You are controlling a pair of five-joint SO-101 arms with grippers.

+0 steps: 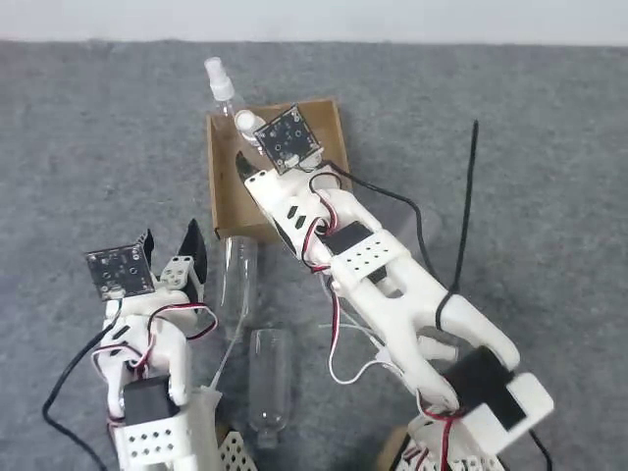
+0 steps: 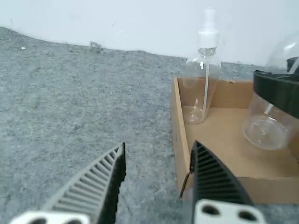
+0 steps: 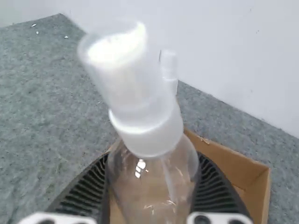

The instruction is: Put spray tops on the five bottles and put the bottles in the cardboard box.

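A cardboard box (image 1: 228, 201) (image 2: 224, 140) (image 3: 247, 172) sits at the table's far middle. One clear bottle with a spray top (image 1: 221, 83) (image 2: 202, 79) stands upright in its far left corner. My right gripper (image 1: 253, 157) (image 3: 152, 186) is over the box, shut on a second bottle with a spray top (image 1: 247, 126) (image 2: 268, 121) (image 3: 140, 121), held upright. My left gripper (image 1: 172, 245) (image 2: 156, 158) stands open above the carpet just near-left of the box, with nothing between its fingers. Two clear bottles without tops (image 1: 238, 275) (image 1: 270, 378) lie on the carpet between the arms.
Grey carpet (image 1: 98, 147) covers the table, with free room to the far left and far right of the box. A black cable (image 1: 466, 196) runs along the right arm. A white wall borders the far edge.
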